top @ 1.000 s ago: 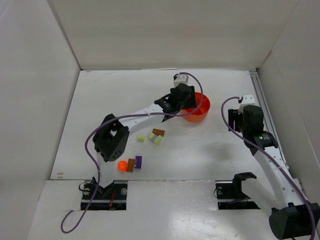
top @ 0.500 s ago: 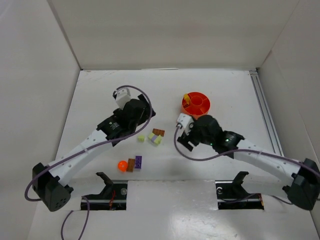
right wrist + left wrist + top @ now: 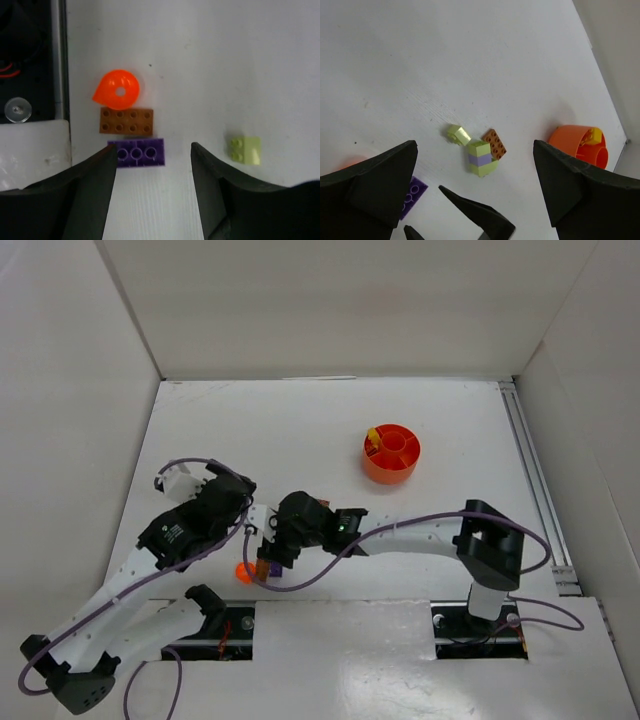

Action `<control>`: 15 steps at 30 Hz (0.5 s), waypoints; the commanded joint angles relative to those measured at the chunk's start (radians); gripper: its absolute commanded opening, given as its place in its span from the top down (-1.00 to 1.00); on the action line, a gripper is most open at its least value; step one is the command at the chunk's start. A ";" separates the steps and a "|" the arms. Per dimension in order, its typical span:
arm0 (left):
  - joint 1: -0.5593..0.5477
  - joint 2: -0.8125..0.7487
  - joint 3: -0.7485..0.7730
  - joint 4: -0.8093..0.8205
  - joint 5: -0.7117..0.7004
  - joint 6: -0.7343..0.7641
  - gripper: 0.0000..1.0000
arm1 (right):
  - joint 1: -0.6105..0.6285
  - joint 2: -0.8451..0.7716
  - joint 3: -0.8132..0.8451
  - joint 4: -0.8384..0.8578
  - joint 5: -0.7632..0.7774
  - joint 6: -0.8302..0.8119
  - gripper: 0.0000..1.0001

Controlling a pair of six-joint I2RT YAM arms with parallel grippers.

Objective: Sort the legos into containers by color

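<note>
The legos sit in two little bunches on the table, plus one in the dish. Near the front edge, the right wrist view has a purple brick (image 3: pixel 140 151) lying flat, hollow underside up, with a brown-orange brick (image 3: pixel 126 121) right along its long side. A shiny orange teardrop piece (image 3: pixel 118 90) is just beyond that. Further out, the left wrist view shows a small pale yellow-green brick (image 3: pixel 457 134), a second brown-orange brick (image 3: pixel 494 143) and a chunky stack (image 3: pixel 481 158) of yellow-green with a purple layer in the middle, all close together. One yellow brick (image 3: pixel 593 135) is already in the round orange dish (image 3: pixel 391 472), up by its rim, well apart from the others toward the far right. The right gripper (image 3: pixel 268 562) is down low over the purple brick with its fingers (image 3: pixel 85 200) spread and nothing pinched. The brick lies just past the fingertips, nearer one of them. The left gripper (image 3: pixel 240 505) is opened up wide, fingers (image 3: pixel 375 185) far apart, holding nothing. From above, the right arm hides the middle bunch almost completely, and it's hard to tell which dish compartment the yellow one is in. It's a white table (image 3: pixel 450 410) with plain white walls around it and a metal rail (image 3: pixel 533 470) along the right side.
</note>
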 commanded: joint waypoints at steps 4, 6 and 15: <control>-0.011 -0.052 0.038 -0.210 -0.129 -0.246 -1.00 | -0.007 0.184 0.191 0.070 -0.125 0.106 -0.30; -0.011 -0.063 0.048 -0.265 -0.147 -0.316 -1.00 | -0.007 0.221 0.215 0.070 -0.152 0.121 -0.24; 0.003 -0.175 -0.001 -0.298 -0.262 -0.487 -1.00 | -0.007 0.341 0.294 0.070 -0.139 0.167 -0.22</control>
